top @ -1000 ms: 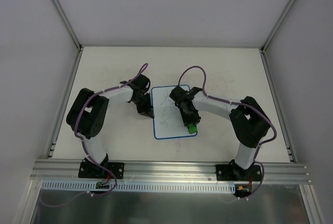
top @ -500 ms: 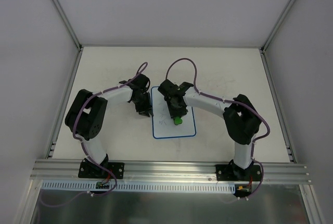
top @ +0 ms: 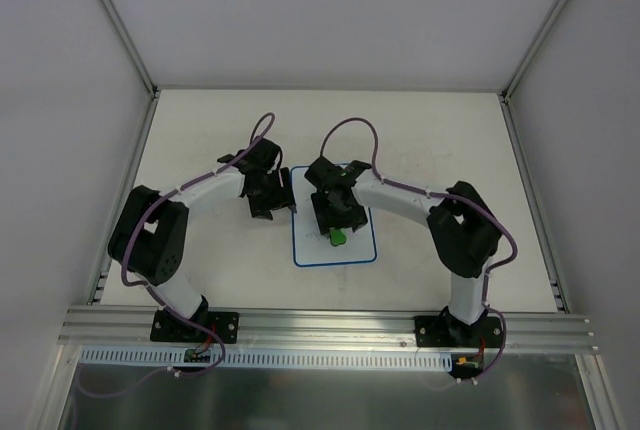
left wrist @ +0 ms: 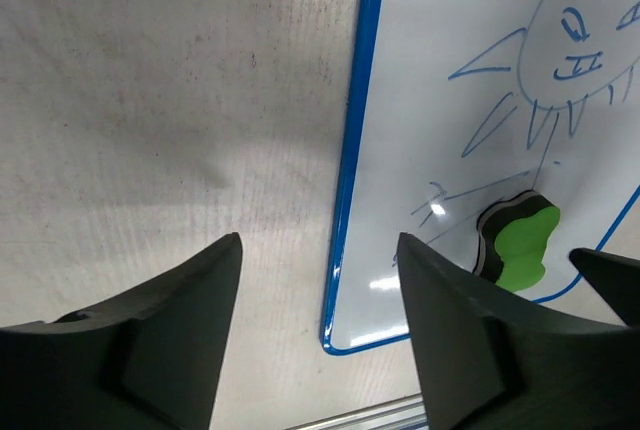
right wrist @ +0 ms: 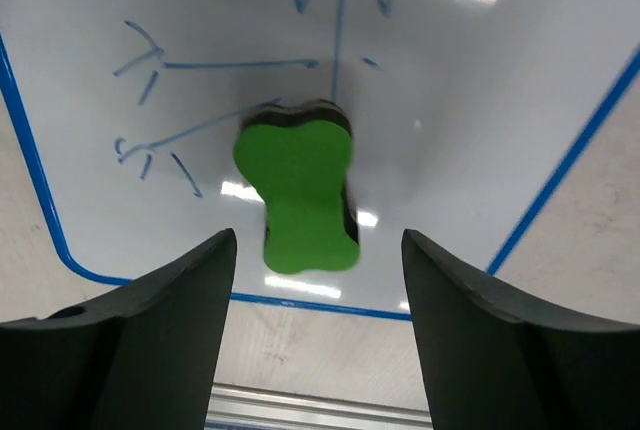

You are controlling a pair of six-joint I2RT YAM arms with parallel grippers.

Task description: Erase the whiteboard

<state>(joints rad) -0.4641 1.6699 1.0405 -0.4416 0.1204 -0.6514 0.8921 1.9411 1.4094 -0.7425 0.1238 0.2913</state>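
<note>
Desk (top: 200, 130): whiteboard (top: 312, 250) lies mid-desk, toward the near edge. Left gripper (left wrist: 318, 250), jaws wide, straddles its left rim. Right gripper (top: 338, 230), jaws wide, hangs over the eraser (right wrist: 297, 195), which has shifted leftward. The blue sketch (left wrist: 560, 30) remains, so erasing looks barely begun.

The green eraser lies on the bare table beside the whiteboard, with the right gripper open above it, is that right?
Not quite: the right wrist view shows the green eraser lying on the whiteboard itself, with the right gripper open above it.
</note>
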